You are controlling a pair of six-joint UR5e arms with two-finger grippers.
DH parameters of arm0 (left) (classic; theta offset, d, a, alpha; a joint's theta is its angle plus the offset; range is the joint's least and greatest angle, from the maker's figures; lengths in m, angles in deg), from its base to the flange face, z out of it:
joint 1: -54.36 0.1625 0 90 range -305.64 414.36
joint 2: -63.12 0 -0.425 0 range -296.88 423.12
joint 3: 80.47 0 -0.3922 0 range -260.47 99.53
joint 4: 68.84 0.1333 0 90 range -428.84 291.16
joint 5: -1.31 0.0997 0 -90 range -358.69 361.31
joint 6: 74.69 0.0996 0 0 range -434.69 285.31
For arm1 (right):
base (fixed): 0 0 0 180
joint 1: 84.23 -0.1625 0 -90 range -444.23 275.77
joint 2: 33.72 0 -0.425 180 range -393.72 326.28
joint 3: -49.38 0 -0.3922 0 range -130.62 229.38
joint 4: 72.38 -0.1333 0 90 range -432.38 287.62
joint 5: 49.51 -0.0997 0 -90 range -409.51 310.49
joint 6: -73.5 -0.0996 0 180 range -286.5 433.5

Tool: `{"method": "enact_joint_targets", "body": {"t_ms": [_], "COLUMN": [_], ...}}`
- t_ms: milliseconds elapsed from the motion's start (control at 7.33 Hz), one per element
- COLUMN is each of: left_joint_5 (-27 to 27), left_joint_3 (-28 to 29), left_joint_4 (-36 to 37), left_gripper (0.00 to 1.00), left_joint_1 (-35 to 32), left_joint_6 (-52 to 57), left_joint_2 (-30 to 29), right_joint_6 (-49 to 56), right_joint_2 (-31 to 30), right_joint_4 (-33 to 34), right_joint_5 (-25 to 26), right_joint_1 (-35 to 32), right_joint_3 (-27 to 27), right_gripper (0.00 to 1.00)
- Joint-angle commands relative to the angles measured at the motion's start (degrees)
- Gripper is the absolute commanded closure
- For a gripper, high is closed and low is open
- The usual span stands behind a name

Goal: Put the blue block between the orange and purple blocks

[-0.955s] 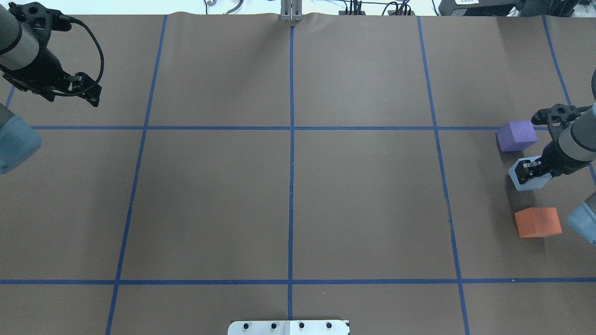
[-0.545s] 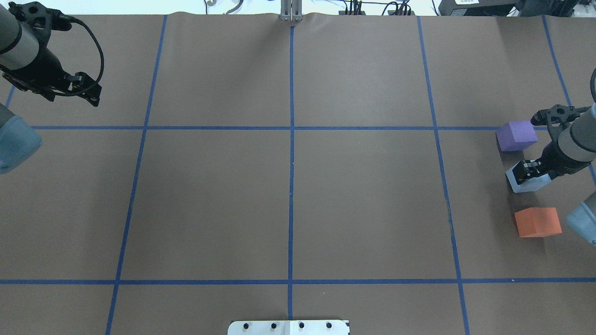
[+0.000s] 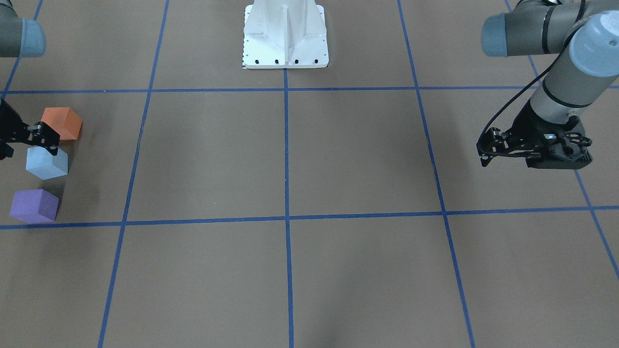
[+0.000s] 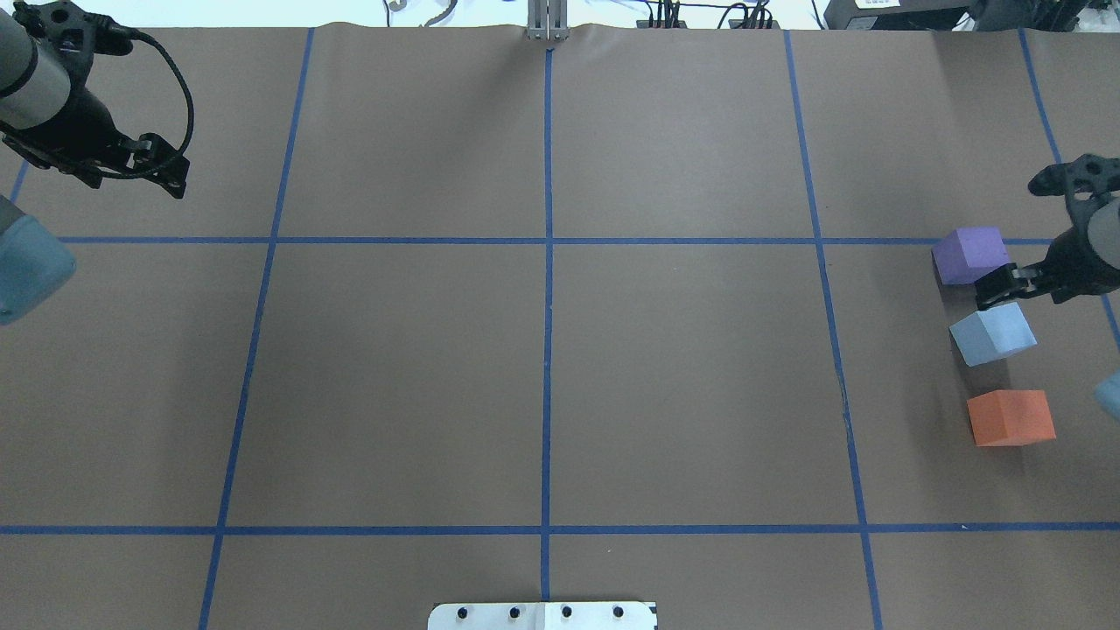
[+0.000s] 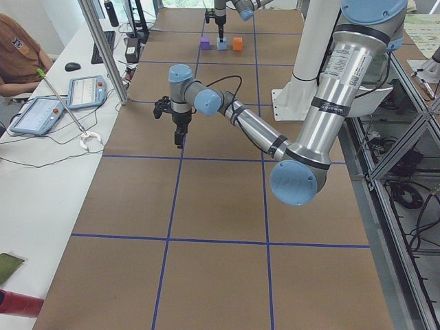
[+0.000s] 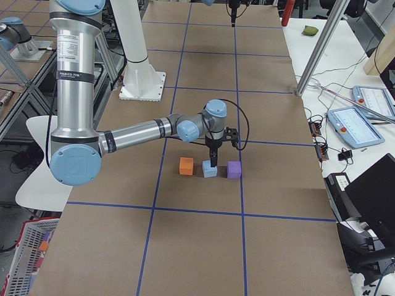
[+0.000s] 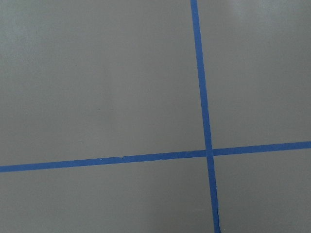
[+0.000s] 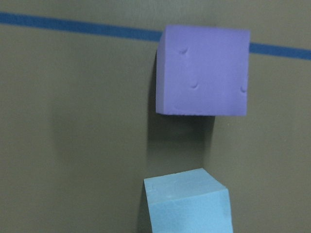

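The light blue block [image 4: 993, 332] stands on the table between the purple block [image 4: 969, 254] and the orange block [image 4: 1011, 417], at the far right, apart from both. The front-facing view shows blue [image 3: 47, 163], purple [image 3: 35, 205] and orange [image 3: 61, 123] in a row. My right gripper [image 4: 996, 291] is open and empty, just above the blue block's purple-side edge. The right wrist view shows the purple block [image 8: 201, 70] and the top of the blue block [image 8: 187, 204]. My left gripper [image 4: 179, 179] looks open and empty, over the far left of the table.
Brown paper with blue tape grid lines [image 4: 548, 241] covers the table. The robot's white base plate [image 4: 542, 615] is at the near edge. Tablets and cables lie on side benches [image 6: 358, 123] beyond the table's ends.
My right gripper has let go of the blue block and lifted off it toward the purple block. The blue block now stands free. The left arm has barely moved.
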Motion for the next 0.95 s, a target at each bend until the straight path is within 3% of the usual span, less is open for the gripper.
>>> {"method": "enact_joint_targets", "body": {"t_ms": [0,273,545,682,818], "left_joint_5": [-0.2,-0.4,-0.9,-1.9,-7.3], "left_joint_3": [-0.1,-0.2,0.3,0.3,0.5], "left_joint_4": [0.1,0.1,0.0,-0.4,-0.5], "left_gripper": [0.0,0.0,0.0,0.0,0.0], "left_joint_1": [-2.1,-8.4,-15.8,-19.1,-22.9], "left_joint_6": [3.1,16.0,28.5,31.1,35.0], "left_joint_2": [1.3,6.3,11.6,14.7,17.0], "right_joint_6": [12.9,30.7,34.9,34.8,34.4], "right_joint_2": [-0.3,0.8,-0.3,-1.0,-1.1], "right_joint_4": [3.3,13.7,14.5,14.5,14.4], "right_joint_5": [-3.7,-6.9,-15.7,-17.3,-17.9], "right_joint_1": [-11.0,-21.0,-25.3,-25.6,-25.6], "right_joint_3": [-1.4,0.3,4.1,4.6,4.7], "right_gripper": [0.0,0.0,0.0,0.0,0.0]}}
